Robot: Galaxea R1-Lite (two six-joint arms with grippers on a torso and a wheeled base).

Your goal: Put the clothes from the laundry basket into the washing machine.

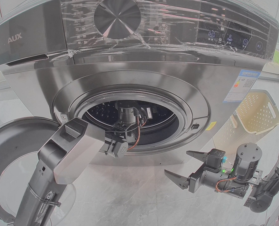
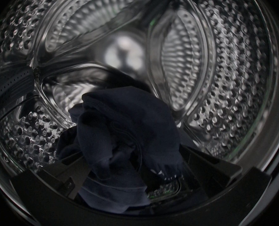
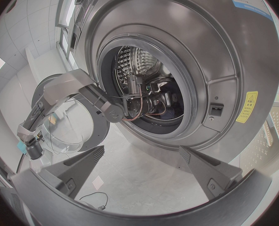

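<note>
Left claw gapes wide inside drum containing a dark garment.

washing machine: silver-grey front loader, round door swung wide open to robot's left. drum: shiny perforated steel. dark navy garment: crumpled heap inside drum, low, toward front opening. laundry basket: pale cream, perforated walls, on floor just beside machine's right side.

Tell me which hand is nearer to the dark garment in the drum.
Left. The left hand is inside the drum, the dark garment between its fingers. The right hand is outside the washing machine.
</note>
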